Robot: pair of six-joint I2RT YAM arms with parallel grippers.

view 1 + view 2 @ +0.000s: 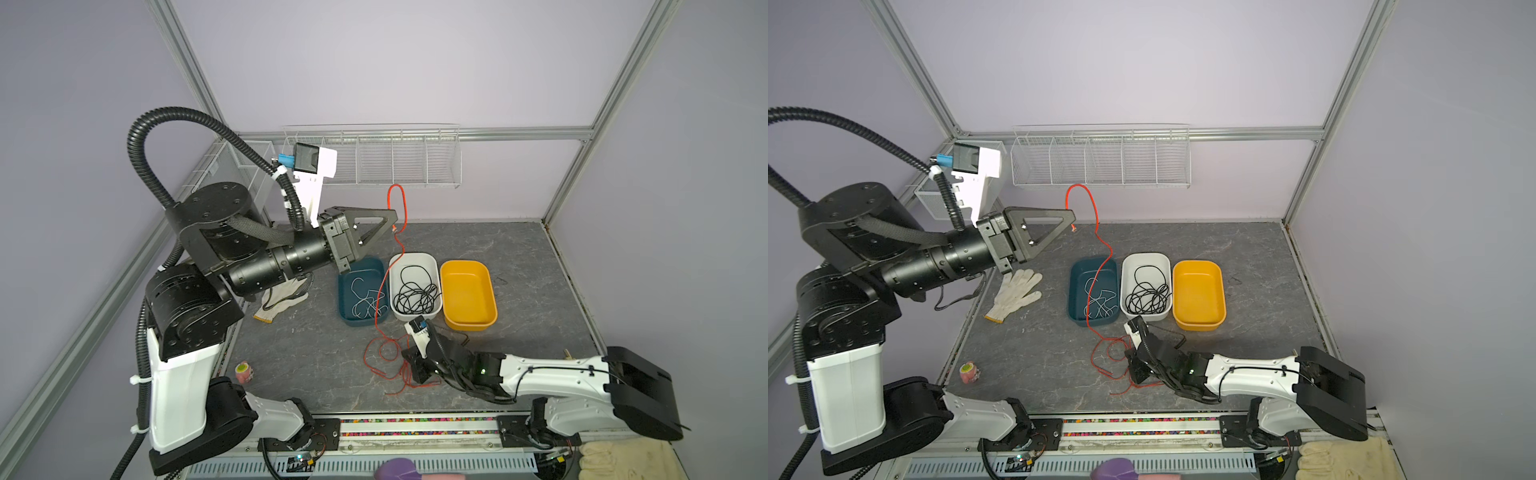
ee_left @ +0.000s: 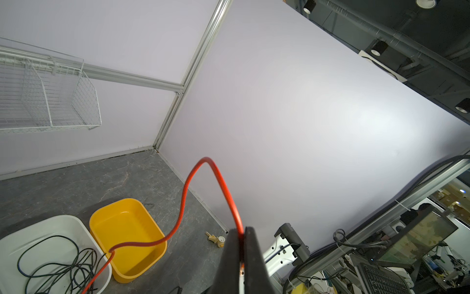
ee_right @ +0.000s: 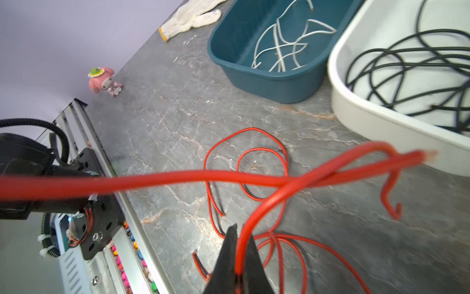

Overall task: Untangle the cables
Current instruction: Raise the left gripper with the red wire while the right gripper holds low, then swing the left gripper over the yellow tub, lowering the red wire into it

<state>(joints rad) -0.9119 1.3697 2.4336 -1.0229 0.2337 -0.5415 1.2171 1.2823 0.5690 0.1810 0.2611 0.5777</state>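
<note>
Pale lilac walls (image 1: 415,62) close in a grey, marble-patterned table (image 1: 519,257), and a white wire rack (image 1: 374,158) hangs on the back wall. At the left of the table stand a small pink toy (image 1: 244,372) and, farther back, a white glove (image 1: 1013,295).

The left gripper (image 2: 241,233) is raised high over the back of the table, its fingers clenched on a red cable (image 2: 206,159). That cable arches up from the tips, then drops in front of the blue tub (image 1: 361,322) toward the table.

The blue tub holds the white cables (image 3: 279,48). Beside it the white tub (image 1: 413,255) holds the black cables (image 1: 415,297). The yellow tub (image 1: 469,325) next to that is empty. In front of the tubs the red cables (image 3: 248,129) still lie in loose, crossing loops on the bare table. The right gripper (image 3: 240,227) sits low among them, its fingers pinched tight on one red strand. I cannot tell whether this is the same cable that the other arm holds.

My judgement is that the white and black cables are done, and the red ones are only started. They have yet to be pulled apart, and the empty yellow tub looks like their likely place.
</note>
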